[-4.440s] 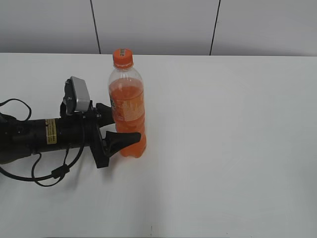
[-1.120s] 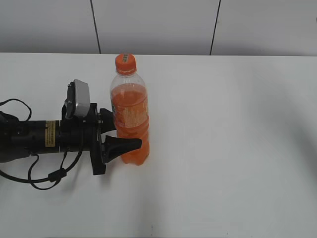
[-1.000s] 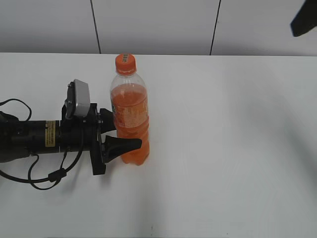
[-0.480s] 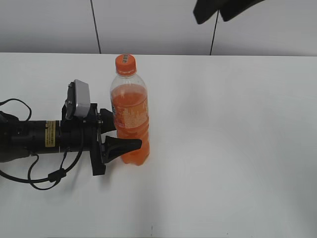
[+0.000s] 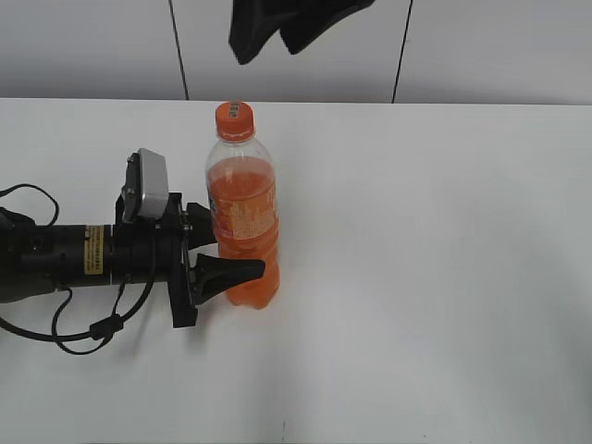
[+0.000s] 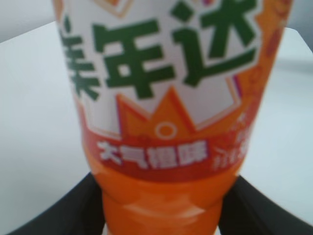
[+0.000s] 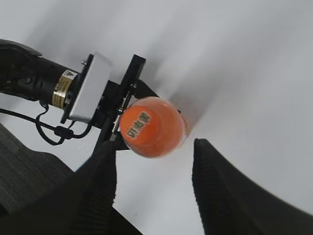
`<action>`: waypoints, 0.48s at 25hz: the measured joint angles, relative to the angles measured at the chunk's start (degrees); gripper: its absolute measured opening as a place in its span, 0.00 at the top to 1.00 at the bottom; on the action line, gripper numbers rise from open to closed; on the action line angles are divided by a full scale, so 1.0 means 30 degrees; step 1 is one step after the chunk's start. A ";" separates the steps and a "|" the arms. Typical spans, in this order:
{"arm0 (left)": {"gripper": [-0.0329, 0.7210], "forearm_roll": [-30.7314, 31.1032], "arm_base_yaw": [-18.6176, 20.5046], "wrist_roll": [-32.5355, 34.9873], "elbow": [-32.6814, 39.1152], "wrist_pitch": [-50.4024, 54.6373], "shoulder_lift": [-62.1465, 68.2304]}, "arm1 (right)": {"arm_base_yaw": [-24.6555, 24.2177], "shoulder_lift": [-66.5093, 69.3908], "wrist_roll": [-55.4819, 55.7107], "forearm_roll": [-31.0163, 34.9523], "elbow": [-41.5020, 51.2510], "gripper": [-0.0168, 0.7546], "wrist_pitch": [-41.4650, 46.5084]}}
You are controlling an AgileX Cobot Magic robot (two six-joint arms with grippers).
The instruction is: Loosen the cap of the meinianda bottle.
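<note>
The meinianda bottle (image 5: 242, 222) stands upright on the white table (image 5: 444, 277), taken here as the landmark. The left gripper (image 5: 222, 248) comes in level from the bottle's left and is clamped around its lower body, one finger in front and one behind, just below the label band; the left wrist view shows both black fingers pressed to the ridged orange body. The hold appears meant to stop the bottle turning or tipping when torque is applied.

The right gripper (image 5: 277, 32) hangs above and slightly right of the bottle, jaws parted, holding nothing. In its wrist view the cap (image 7: 147, 126) sits between the two fingers but apart from them. Cap not yet gripped.
</note>
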 joint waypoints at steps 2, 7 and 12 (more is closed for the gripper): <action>0.43 0.0017 0.0000 0.0000 0.0000 0.0000 0.0000 | 0.0378 0.0415 0.0000 0.0021 -0.0294 0.49 0.0000; 0.43 0.0017 0.0000 0.0000 0.0000 0.0000 0.0000 | 0.0690 0.1289 0.0015 0.0040 -0.0409 0.49 0.0015; 0.43 0.0017 0.0000 0.0000 0.0000 -0.0003 0.0000 | 0.0690 0.1391 0.0074 -0.0153 -0.0429 0.42 0.0015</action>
